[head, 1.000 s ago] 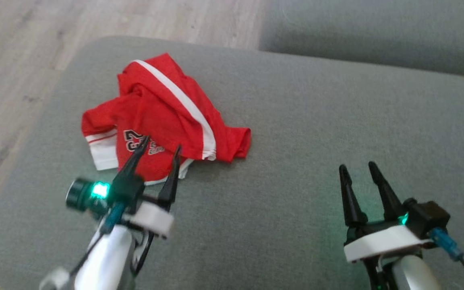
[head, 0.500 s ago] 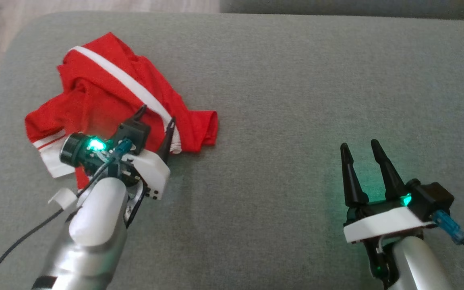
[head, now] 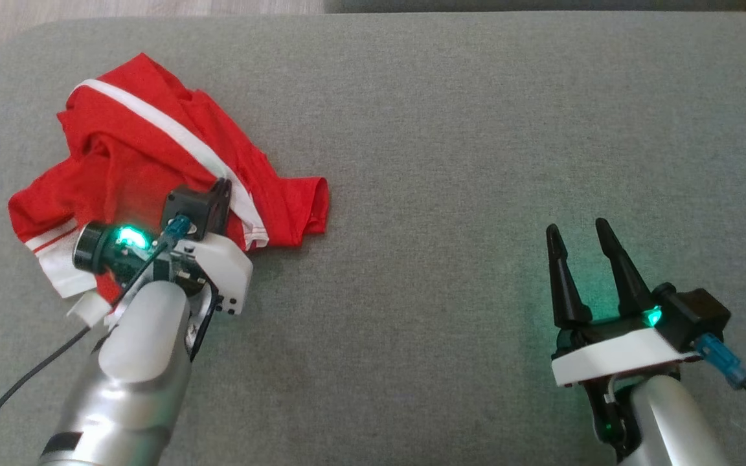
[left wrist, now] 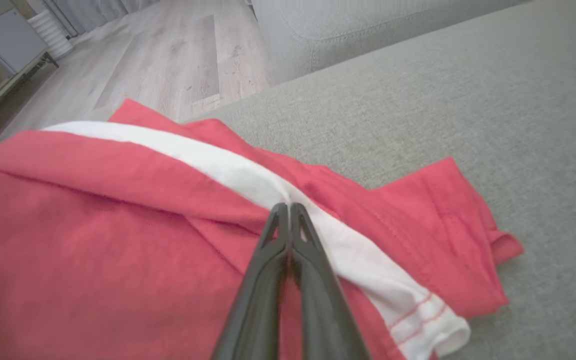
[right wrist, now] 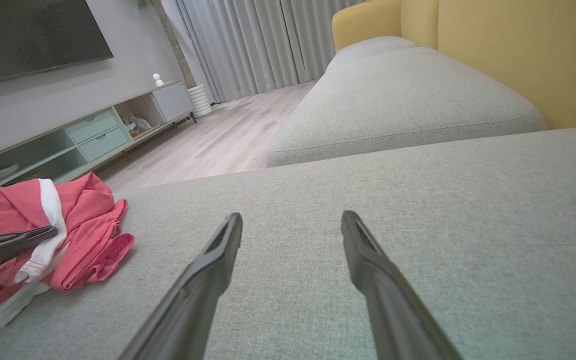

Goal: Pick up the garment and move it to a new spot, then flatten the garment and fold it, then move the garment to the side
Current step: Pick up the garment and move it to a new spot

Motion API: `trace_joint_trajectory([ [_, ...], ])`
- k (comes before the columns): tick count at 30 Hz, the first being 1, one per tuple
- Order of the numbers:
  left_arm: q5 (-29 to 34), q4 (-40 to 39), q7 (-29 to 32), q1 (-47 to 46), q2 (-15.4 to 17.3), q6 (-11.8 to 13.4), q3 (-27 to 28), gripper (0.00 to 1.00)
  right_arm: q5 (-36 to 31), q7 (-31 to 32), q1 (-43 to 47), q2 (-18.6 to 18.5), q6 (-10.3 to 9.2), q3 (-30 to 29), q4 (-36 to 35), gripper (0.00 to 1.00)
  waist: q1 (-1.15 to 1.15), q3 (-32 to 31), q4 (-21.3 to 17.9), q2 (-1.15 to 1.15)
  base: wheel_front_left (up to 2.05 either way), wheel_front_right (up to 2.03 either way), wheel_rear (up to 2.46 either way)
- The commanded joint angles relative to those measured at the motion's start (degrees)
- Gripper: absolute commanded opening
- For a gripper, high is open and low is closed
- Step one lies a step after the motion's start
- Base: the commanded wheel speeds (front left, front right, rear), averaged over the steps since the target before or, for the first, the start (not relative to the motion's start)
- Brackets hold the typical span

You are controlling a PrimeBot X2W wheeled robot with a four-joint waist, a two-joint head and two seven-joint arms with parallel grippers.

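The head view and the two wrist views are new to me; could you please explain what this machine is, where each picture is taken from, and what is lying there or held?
This is a wheeled robot with two arms, each ending in a gripper with two dark fingers. The head view looks down from its head at a grey cushion. Each wrist view looks along one gripper's own fingers. A crumpled red garment with a white stripe lies on the cushion. The left gripper is shut, pinching the garment at that stripe; the left wrist view shows this closest. The right gripper is open and holds nothing.
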Motion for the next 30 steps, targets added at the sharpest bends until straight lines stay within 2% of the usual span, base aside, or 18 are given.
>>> trace_joint_trajectory([
  [1, -0.28, -1.68, -1.00, -2.86, 2.05, 0.08, 1.87, 0.00, 0.05, -0.62, -1.76, -0.30, -0.04, 1.13, -1.76, 1.00, 0.00, -0.23, 0.08, 0.00, 0.00, 0.00, 0.00],
  [9, -2.62, -7.62, -11.95, -3.26, 1.65, -1.27, 2.72, 0.00, 0.41, -0.62, -1.13, -0.30, -0.04, 0.93, -1.40, 1.00, 0.00, -2.92, 0.52, 0.00, 0.00, 0.00, 0.00],
  [14, -4.18, -15.92, -15.02, -3.35, 1.83, -2.16, 3.44, 0.00, 0.82, -0.62, -0.43, -0.30, -0.04, 0.87, -1.13, 1.00, 0.00, -5.23, 0.55, 0.00, 0.00, 0.00, 0.00],
  [23, -7.40, -34.93, -15.48, -2.95, 2.72, -2.77, 5.42, 0.00, 1.99, -0.62, 0.44, -0.30, -0.04, 1.28, -0.87, 1.00, 0.00, -8.15, -0.65, 0.00, 0.00, 0.00, 0.00],
  [30, -9.92, -45.98, -11.07, -3.02, 2.81, -3.29, 4.94, 0.00, 2.70, -0.62, 0.52, -0.30, -0.04, 1.29, -1.03, 1.00, 0.00, -8.67, -2.55, 0.00, 0.00, 0.00, 0.00],
])
